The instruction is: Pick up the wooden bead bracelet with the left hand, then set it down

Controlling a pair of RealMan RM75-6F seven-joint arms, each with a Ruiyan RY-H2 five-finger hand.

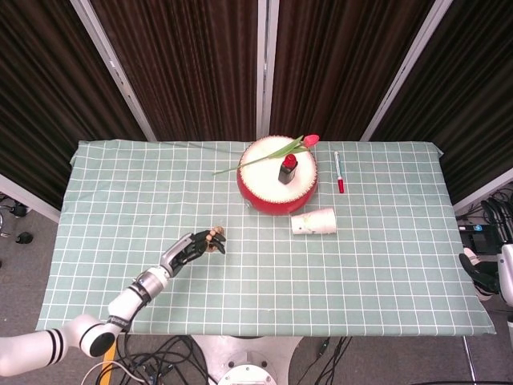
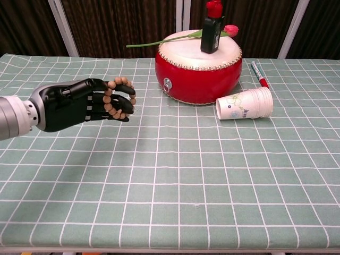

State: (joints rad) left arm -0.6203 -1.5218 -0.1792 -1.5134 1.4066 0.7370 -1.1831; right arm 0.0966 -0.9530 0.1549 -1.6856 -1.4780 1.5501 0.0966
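Observation:
The wooden bead bracelet (image 2: 121, 99) is a loop of light-brown beads, held above the checked cloth by my left hand (image 2: 79, 105), whose dark fingers grip it through the loop. In the head view the bracelet (image 1: 215, 237) shows at the tips of the left hand (image 1: 192, 248), left of the table's middle and about midway between front and back. The right hand (image 1: 473, 271) hangs off the table's right edge; its fingers are too small to read.
A red drum (image 2: 198, 72) carries a black bottle with a red cap (image 2: 210, 27) and a tulip (image 2: 229, 30). A paper cup (image 2: 245, 104) lies on its side beside the drum. A red marker (image 2: 260, 74) lies at the back right.

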